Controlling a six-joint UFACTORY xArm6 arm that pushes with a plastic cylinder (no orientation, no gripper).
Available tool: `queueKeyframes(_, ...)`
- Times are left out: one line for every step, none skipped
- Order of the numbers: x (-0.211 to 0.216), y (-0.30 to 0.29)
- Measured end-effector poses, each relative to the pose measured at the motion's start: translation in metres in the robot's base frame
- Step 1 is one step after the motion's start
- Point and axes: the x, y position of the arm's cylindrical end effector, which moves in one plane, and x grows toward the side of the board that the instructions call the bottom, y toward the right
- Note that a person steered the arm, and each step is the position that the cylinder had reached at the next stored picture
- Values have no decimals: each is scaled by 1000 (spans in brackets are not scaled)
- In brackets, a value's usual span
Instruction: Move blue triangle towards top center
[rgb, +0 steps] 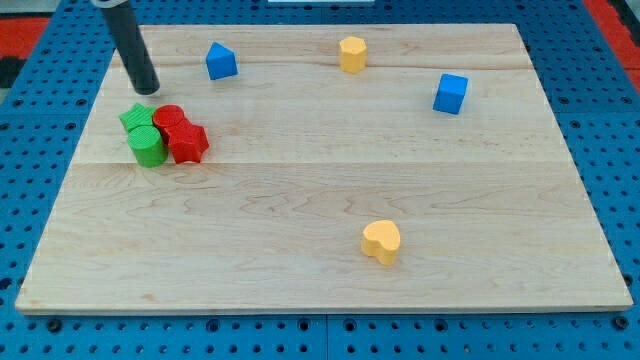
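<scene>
The blue triangle (221, 61) lies near the view's top, left of centre, on the wooden board (330, 190). My tip (147, 90) is at the lower end of the dark rod, to the left of and a little below the blue triangle, apart from it. The tip stands just above a cluster of blocks: a green star (136, 118), a green cylinder (147, 146), a red cylinder (168, 116) and a red star (187, 142).
A yellow block (352, 53) lies at the top centre. A blue cube (450, 93) lies at the upper right. A yellow heart (381, 241) lies at the lower centre-right. A blue perforated table surrounds the board.
</scene>
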Motion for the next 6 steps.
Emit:
queueKeyframes(-16,34)
queueKeyframes(-37,42)
queueKeyframes(-45,51)
queueKeyframes(-45,98)
queueKeyframes(-49,135)
queueKeyframes(-51,142)
